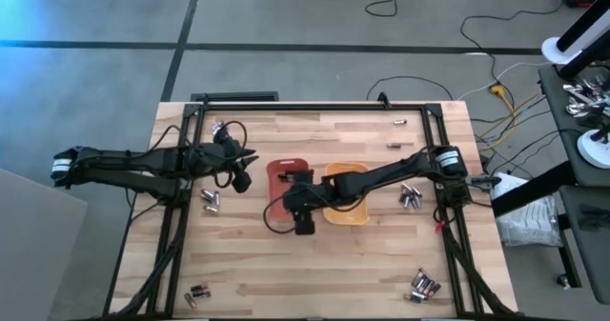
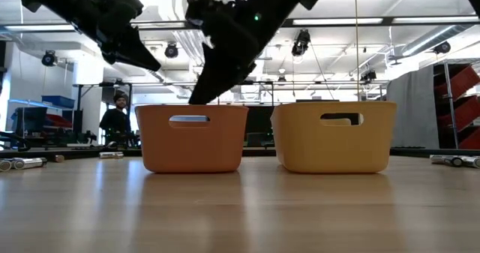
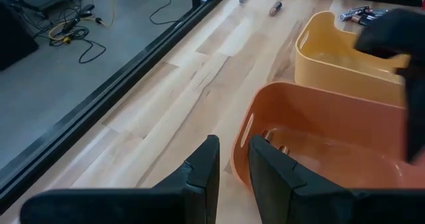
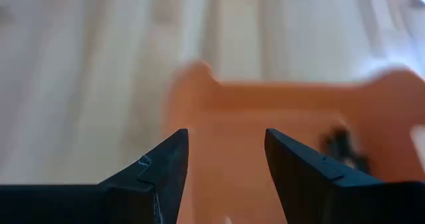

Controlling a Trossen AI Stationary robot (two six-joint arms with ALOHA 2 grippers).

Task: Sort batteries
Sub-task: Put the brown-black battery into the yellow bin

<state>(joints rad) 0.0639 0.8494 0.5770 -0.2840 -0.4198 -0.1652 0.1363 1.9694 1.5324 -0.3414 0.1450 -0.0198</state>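
Observation:
The orange tray [image 1: 278, 180] and the yellow tray [image 1: 351, 214] stand side by side mid-table. My right gripper [image 4: 226, 159] hangs open over the orange tray [image 4: 265, 117], fingers pointing down with nothing between them; a dark battery [image 4: 342, 147] lies in that tray. My left gripper [image 3: 234, 167] hovers just left of the orange tray [image 3: 319, 131], its fingers a narrow gap apart and empty. Batteries [image 3: 275, 143] lie on the orange tray's floor. Loose batteries [image 1: 210, 202] lie on the table beside the left gripper [image 1: 238, 173].
More batteries lie scattered on the table: a cluster [image 1: 412, 197] right of the yellow tray, a heap [image 1: 424, 285] at the near right corner, some [image 1: 195, 292] at the near left, and singles [image 1: 400, 121] at the far side. A black frame [image 1: 315, 107] rims the table.

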